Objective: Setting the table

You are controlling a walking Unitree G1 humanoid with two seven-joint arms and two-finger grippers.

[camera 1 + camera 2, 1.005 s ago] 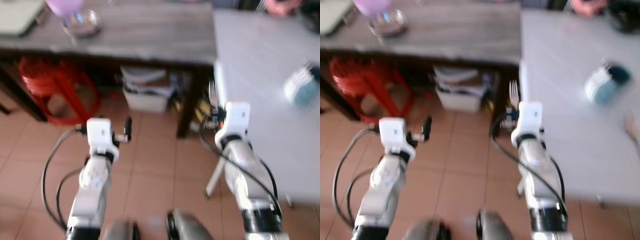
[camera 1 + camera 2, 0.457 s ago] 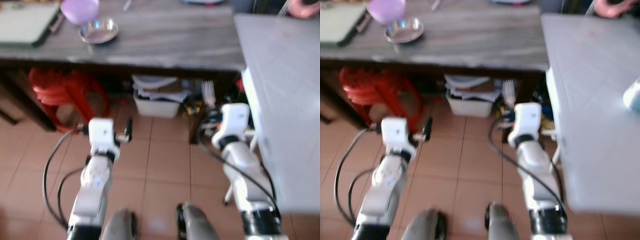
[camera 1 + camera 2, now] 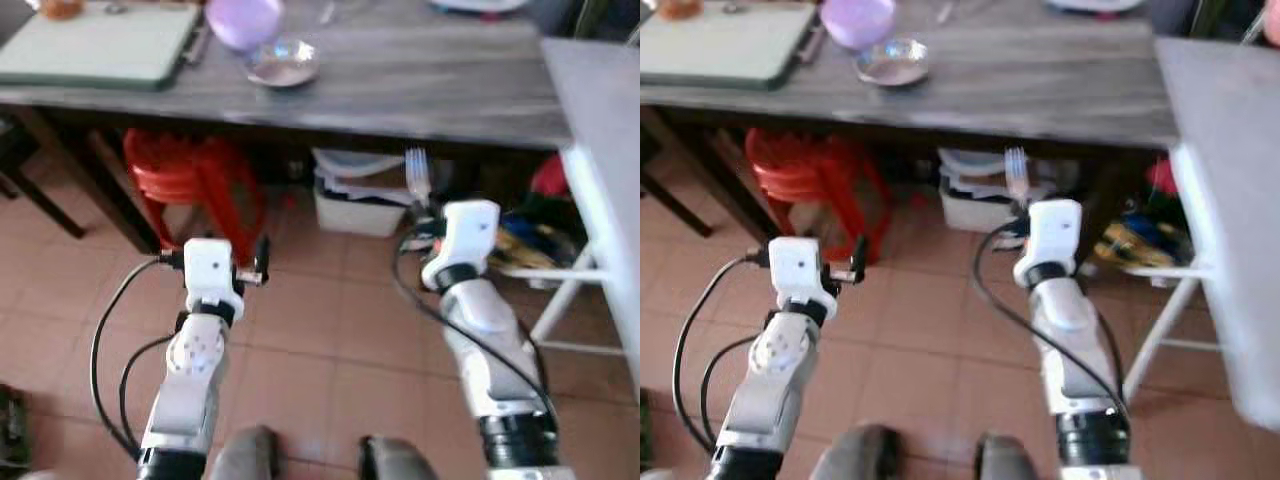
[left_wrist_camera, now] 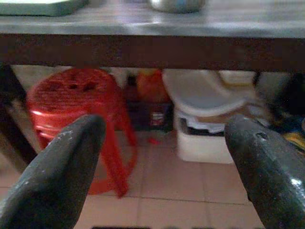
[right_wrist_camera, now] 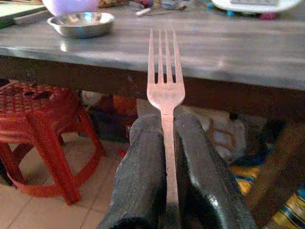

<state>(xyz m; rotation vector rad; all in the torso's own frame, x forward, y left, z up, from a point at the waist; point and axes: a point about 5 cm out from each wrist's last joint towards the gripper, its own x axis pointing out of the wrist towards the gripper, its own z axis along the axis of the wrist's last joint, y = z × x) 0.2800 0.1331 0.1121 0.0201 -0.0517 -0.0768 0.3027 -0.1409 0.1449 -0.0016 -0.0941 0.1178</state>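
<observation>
the right gripper (image 5: 164, 138) is clamped on a fork (image 5: 163, 81), tines pointing up, near the front edge of the grey wooden table (image 3: 420, 80). the left gripper (image 4: 162, 157) has its fingers wide apart, above the tiled floor (image 3: 310, 330).

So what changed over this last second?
Mostly the camera swung left: the wooden table now fills the top and the grey table has slid to the right edge. The right gripper still pinches the fork; the left gripper stays open.
</observation>
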